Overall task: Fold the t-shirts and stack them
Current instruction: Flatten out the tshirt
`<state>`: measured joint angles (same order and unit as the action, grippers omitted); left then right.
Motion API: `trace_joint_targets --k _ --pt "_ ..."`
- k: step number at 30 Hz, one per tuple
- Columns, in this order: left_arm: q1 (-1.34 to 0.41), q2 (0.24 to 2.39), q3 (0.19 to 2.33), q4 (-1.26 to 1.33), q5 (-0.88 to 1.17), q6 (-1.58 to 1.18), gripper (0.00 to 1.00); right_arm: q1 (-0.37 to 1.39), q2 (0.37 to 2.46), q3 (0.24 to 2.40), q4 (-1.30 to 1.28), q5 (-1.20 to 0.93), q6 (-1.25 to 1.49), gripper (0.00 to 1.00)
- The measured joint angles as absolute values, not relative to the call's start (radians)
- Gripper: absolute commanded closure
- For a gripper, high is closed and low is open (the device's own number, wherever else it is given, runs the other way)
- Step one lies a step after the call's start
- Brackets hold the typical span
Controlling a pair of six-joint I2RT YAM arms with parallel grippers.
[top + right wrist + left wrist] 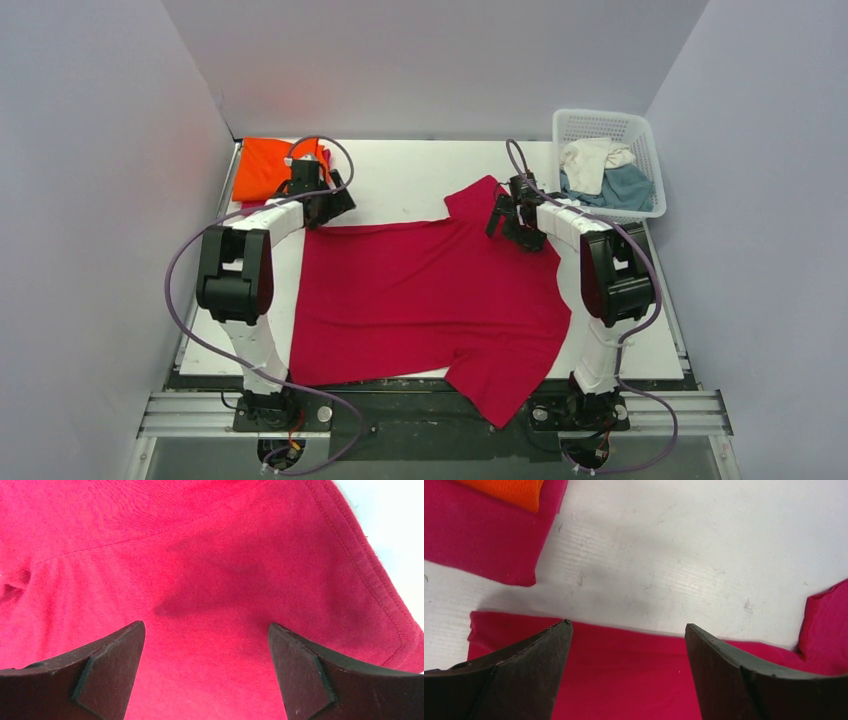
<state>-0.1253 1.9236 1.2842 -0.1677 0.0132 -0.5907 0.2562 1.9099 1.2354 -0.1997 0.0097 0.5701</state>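
Both left fingers (519,675) and right fingers (100,675) are held open at the upper edge of the crimson t-shirt (420,290), positioned for gripping.

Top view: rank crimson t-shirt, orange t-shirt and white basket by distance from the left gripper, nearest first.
From the left gripper:
1. crimson red t-shirt: spread out mid-table, its far edge right under the gripper.
2. orange t-shirt: folded, far left corner, just beyond the gripper.
3. white lattice basket: far right corner, farthest by a wide margin.
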Motion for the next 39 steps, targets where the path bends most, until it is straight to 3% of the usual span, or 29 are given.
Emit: trace_joint_targets --k 10,17,27,34,39 --pt "-0.13 1.645 1.032 -0.158 0.012 -0.593 0.07 0.255 1.91 1.231 -0.193 0.0 0.559 0.12" --pt "-0.129 1.721 1.014 -0.152 -0.006 -0.6 0.06 0.255 1.909 1.228 -0.19 0.0 0.548 0.12" --pt "-0.125 2.001 1.398 -0.172 -0.023 -0.617 0.06 0.251 1.908 1.226 -0.187 0.001 0.547 0.13" --pt "-0.096 2.198 1.787 -0.361 -0.096 -0.612 0.06 0.237 1.906 1.226 -0.191 0.0 0.546 0.13" --pt "-0.097 2.209 1.846 -0.448 -0.109 -0.574 0.06 0.23 1.902 1.235 -0.224 0.007 0.532 0.13"
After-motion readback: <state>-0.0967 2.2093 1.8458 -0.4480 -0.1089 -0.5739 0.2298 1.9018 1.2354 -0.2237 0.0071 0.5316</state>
